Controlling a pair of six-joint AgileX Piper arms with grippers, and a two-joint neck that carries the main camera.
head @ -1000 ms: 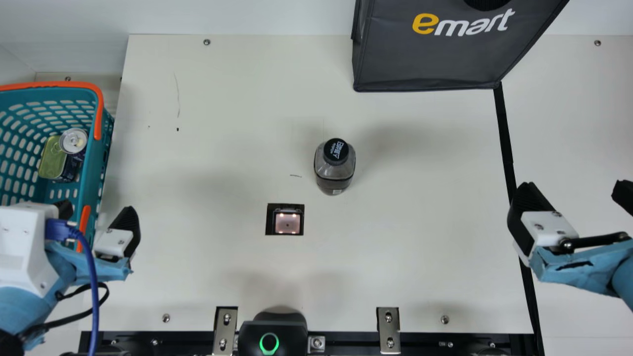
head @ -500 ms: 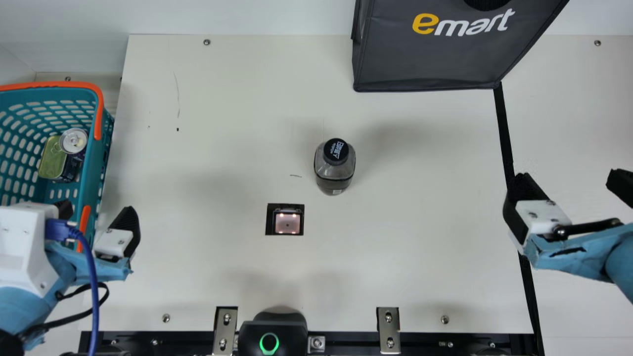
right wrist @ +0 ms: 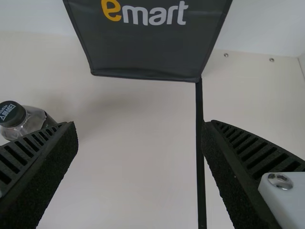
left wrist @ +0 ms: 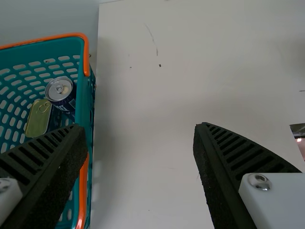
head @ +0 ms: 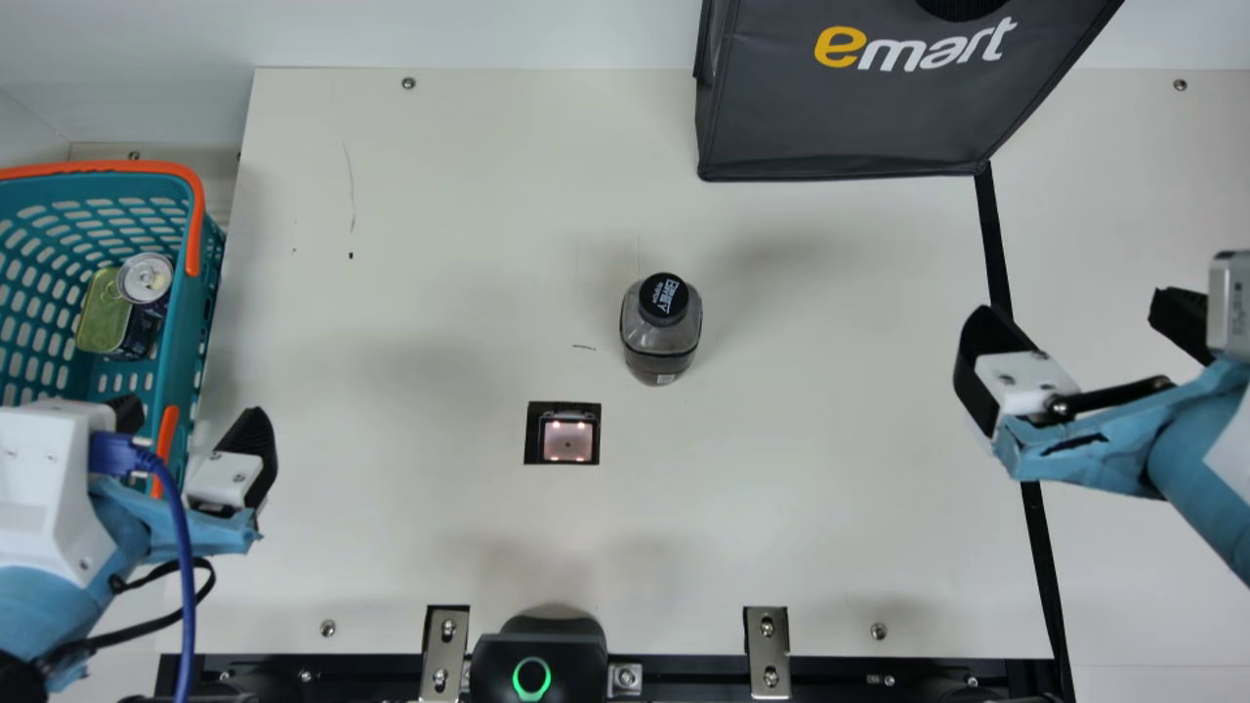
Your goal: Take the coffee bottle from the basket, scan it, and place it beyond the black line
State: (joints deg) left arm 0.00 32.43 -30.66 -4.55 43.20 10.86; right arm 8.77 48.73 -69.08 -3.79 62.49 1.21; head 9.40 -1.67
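Coffee bottle (head: 661,337) seen upright near scanner (head: 567,441), short of black line (head: 997,244). Left gripper (head: 191,408) and right gripper (head: 1074,308): each spread wide, nothing held. Bottle could be toppled (narrow capped neck) if it is struck by 1 finger first.

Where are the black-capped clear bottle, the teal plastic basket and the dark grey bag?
Black-capped bottle (head: 661,332): main view, on its body.
Teal basket (head: 183,332): main view, on its side wall.
Dark grey bag (right wrist: 150,50): right wrist view, front panel.
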